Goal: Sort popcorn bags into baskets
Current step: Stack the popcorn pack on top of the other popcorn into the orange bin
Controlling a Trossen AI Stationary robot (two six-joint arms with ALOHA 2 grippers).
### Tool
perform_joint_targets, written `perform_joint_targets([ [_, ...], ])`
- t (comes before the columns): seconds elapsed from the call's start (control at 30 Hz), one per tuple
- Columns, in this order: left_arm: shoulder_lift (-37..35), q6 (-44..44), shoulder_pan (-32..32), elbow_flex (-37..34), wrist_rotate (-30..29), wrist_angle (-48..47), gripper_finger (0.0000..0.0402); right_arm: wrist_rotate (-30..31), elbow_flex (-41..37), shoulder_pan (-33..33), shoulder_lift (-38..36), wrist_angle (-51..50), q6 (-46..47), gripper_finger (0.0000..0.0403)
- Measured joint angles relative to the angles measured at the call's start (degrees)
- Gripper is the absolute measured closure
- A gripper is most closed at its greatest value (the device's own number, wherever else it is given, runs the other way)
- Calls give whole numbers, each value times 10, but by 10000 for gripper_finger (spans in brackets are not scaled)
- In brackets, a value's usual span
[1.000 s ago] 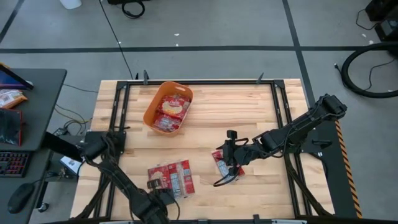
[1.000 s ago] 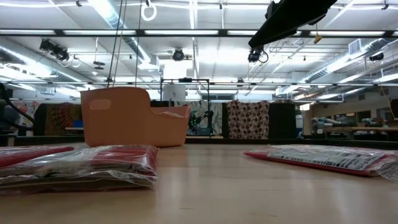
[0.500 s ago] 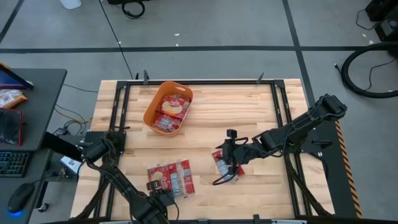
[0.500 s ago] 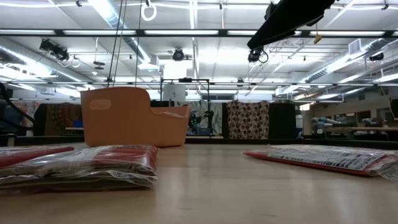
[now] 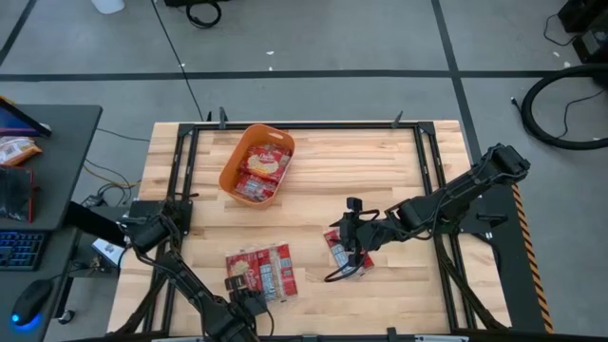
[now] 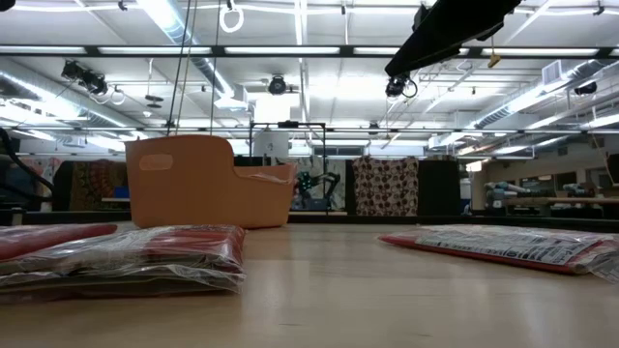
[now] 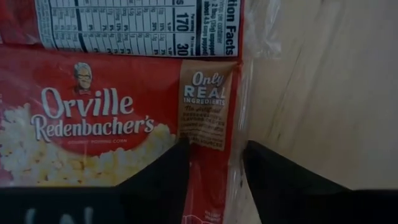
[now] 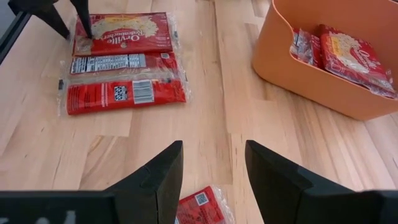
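Observation:
The orange basket (image 5: pixel 256 163) (image 8: pixel 336 62) stands at the far left of the table with several red popcorn packets (image 8: pixel 348 50) inside. Three packets lie flat side by side near the near edge (image 5: pixel 259 271) (image 8: pixel 121 62). My left gripper (image 5: pixel 237 285) (image 7: pixel 214 168) is open over the near short end of the leftmost one, a red packet with a yellowish picture (image 7: pixel 106 118). My right gripper (image 5: pixel 350 242) (image 8: pixel 208 162) hovers open above a single packet (image 5: pixel 338 255) (image 8: pixel 202 210) right of centre, touching nothing. My left gripper comes from above, pointing down, with one finger (image 7: pixel 165 177) over the packet's face and the other (image 7: pixel 267 177) beyond its clear-wrapped end (image 7: pixel 211 143). Whether the fingertips touch the packet I cannot tell. The packet lies flat on the table.
Bare wood lies between the packet group and the basket (image 6: pixel 208 182). A black frame (image 5: pixel 313 124) runs along the table's edges. A desk with a keyboard (image 5: pixel 19 249) stands left of the table. In the low view my right arm (image 6: pixel 445 29) hangs overhead.
My left arm has shifted slightly, its elbow sinking a little toward the near edge, while its gripper stays over the packet group. The packets and my right arm have kept still.

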Motion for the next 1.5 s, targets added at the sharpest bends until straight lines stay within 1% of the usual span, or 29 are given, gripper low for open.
perform_joint_targets([
  [0.1,1,0,0,0,0,-4,277,-3,0,0,0,0,2,224],
  [0.3,2,0,1,-1,5,-7,371,-4,0,2,0,0,4,224],
  [0.37,0,0,1,-1,9,-7,391,-5,0,2,0,0,4,224],
  [0.53,-24,1,7,-5,29,-33,392,-5,0,2,0,0,3,224],
  [0.63,-60,9,10,-5,23,-56,395,-6,0,2,0,0,8,224],
  [0.8,-123,39,27,-4,-6,-90,397,-16,0,2,0,0,17,224],
  [0.93,-181,78,49,-4,-57,-105,398,-20,0,4,0,1,20,224],
  [1.1,-244,168,92,-3,-139,-105,398,-20,0,10,0,8,20,224],
  [1.2,-272,240,124,-3,-198,-102,399,-19,0,14,0,16,20,224],
  [1.27,-290,291,150,-3,-227,-91,399,-19,0,16,0,20,19,224],
  [1.4,-314,392,204,-3,-252,-51,399,-19,0,17,0,22,18,224],
  [1.5,-325,490,247,-2,-265,-4,399,-19,0,17,0,25,17,224],
])
